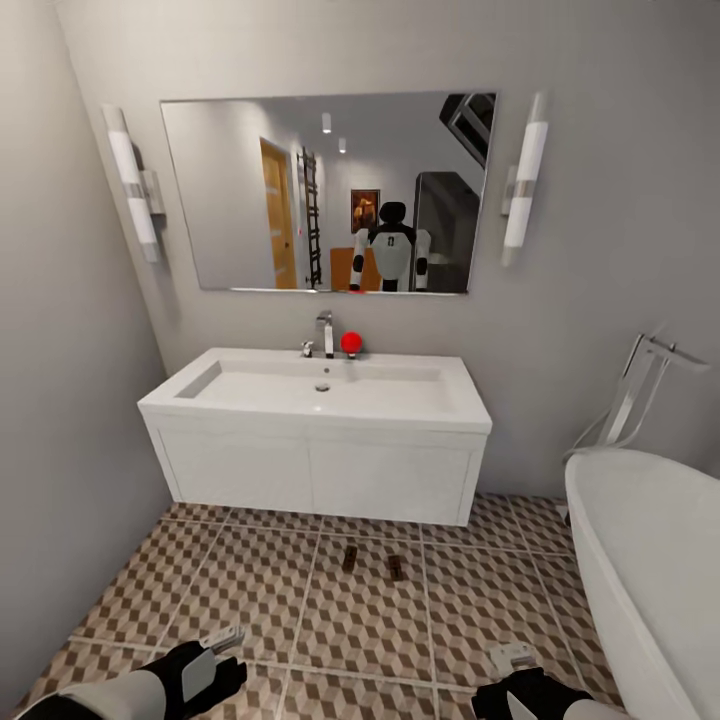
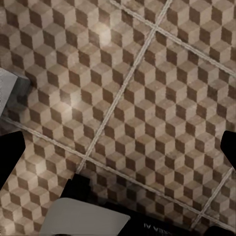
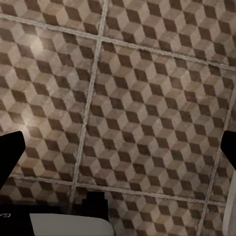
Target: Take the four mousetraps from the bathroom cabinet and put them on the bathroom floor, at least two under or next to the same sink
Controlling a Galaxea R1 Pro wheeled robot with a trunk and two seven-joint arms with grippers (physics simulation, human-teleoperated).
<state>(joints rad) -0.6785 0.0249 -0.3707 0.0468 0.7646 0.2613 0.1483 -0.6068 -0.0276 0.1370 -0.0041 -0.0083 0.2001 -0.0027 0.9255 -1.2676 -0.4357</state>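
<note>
2 mousetraps: the left mousetrap and the right mousetrap lie near each other on the bathroom floor, just in front of the bathroom sink.
Head view, fixtures: a mirror hangs above the sink, a chrome tap stands beside a red ball, and a white bathtub sits at the right.
Head view, grippers: the left gripper and the right gripper hang low over the tiles; I cannot tell their spread here.
Left wrist view: fingers spread wide, empty, over cube-pattern tiles.
Right wrist view: fingers spread wide, empty, above the tiles.
</note>
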